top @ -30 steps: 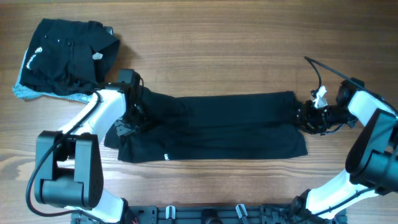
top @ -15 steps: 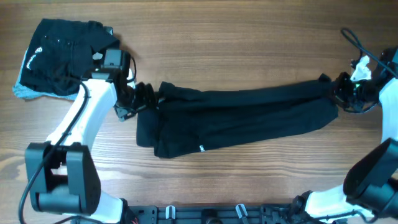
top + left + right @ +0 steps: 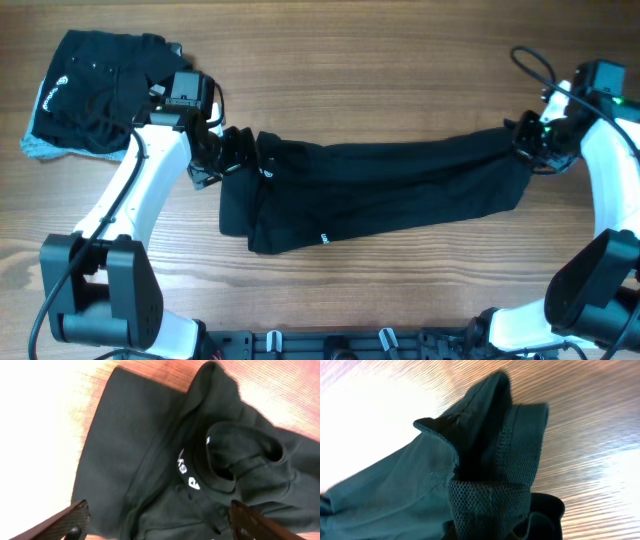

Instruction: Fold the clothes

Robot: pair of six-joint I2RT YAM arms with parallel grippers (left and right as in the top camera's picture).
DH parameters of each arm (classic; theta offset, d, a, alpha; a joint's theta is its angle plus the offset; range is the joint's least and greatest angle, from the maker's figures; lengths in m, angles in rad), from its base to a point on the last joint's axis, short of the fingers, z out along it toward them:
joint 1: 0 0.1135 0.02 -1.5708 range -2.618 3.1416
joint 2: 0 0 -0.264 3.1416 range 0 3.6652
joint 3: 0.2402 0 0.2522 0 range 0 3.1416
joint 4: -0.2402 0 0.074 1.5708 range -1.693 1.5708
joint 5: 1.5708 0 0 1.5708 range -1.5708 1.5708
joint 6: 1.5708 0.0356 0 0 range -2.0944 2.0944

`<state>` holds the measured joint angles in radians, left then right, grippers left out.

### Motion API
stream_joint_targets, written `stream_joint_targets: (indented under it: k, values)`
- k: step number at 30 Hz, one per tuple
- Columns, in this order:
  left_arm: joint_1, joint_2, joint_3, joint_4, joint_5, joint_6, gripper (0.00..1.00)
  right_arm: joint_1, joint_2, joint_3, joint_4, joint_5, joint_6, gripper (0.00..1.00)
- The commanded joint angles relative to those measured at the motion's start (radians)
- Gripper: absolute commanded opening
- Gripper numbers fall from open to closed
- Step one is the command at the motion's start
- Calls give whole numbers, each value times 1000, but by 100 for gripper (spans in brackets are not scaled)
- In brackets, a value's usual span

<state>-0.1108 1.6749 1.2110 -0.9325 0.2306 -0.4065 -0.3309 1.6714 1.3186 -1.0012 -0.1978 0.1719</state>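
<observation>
Black trousers lie stretched across the table, slanting up to the right. My left gripper hovers open over their bunched waist end. In the left wrist view both fingers stand wide apart above the dark cloth, whose white lettering shows. At the right, my right gripper is shut on the leg end. The right wrist view shows the hem and a mesh band pinched and lifted off the wood.
A folded pile of dark clothes over a grey piece lies at the back left corner. Cables loop by the right arm. Bare wooden table surrounds the trousers. The arm bases stand at the front edge.
The left gripper opened and let go of the waist end. The right gripper pulled the leg end to the right and back, dragging the trousers rightward and stretching them out.
</observation>
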Motion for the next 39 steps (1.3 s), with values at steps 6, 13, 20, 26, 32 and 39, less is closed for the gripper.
stream_joint_targets:
  k: [6,13,20,26,32,39]
  values:
    - [-3,-10,13,55,5,10,22,79,-20,17,-14,-177,-41,4]
    - [-3,-10,13,54,5,11,48,438,4,14,-2,-130,134,5]
    - [-3,-10,13,53,-16,10,64,674,115,14,34,-72,278,13]
    - [-3,-10,11,32,-76,11,87,711,111,17,63,-80,233,50]
    - [-3,2,-38,39,-105,10,89,636,92,16,43,-13,259,14]
    - [-3,10,-98,62,-105,10,89,606,111,-59,-79,64,272,4]
